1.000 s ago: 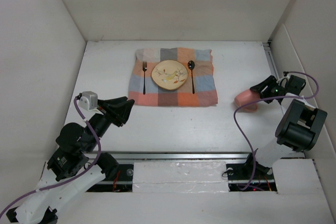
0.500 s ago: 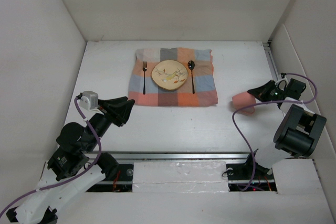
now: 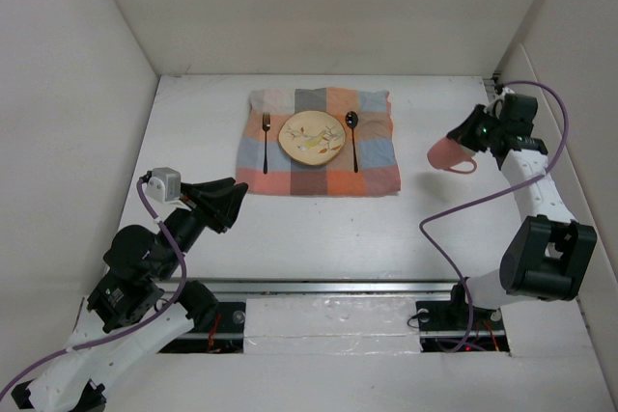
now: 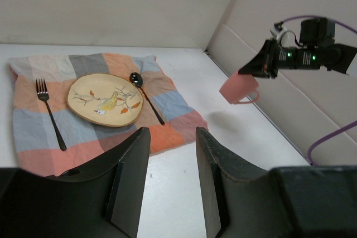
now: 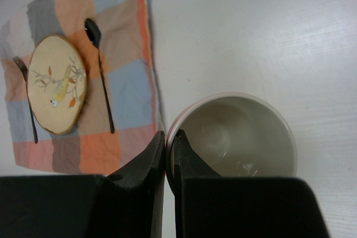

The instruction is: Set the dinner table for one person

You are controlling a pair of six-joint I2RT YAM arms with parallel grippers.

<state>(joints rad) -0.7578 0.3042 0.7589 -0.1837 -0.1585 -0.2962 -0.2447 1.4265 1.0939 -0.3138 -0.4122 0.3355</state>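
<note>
The 2 fingers (image 5: 150,163) of the right gripper (image 5: 169,137) are pressed almost together on the near rim of a pink mug (image 5: 234,137), with 1 finger outside the wall and 1 inside it, so the mug is clamped by its rim. In the right wrist view the mug's pale inside is seen from above and nothing is seen in it. In the left wrist view the mug (image 4: 239,87) is seen hanging tilted from the right gripper (image 4: 262,66), its handle at the lower side, clear of the surface, with a faint shadow on the dinner table (image 4: 223,118) below it. From above, the mug (image 3: 449,153) is held to the right of a checked cloth (image 3: 372,166) and apart from it.

The 2 fingers (image 4: 125,176) of the left gripper (image 4: 172,135) are held apart and nothing is gripped between them. The left gripper (image 3: 227,202) is seen near the front left of the dinner table, pointed toward the cloth and well apart from it.

On the orange, grey and pink cloth a round yellowish plate (image 3: 312,136) with a bird design is laid at the middle. A dark fork (image 3: 266,142) is laid just left of the plate and a dark spoon (image 3: 352,137) just right of it, both lengthwise on the cloth.

The dinner table (image 3: 319,229), a large matte white top, is spread beneath both arms and is enclosed by white walls (image 3: 319,7) at the back and sides.
</note>
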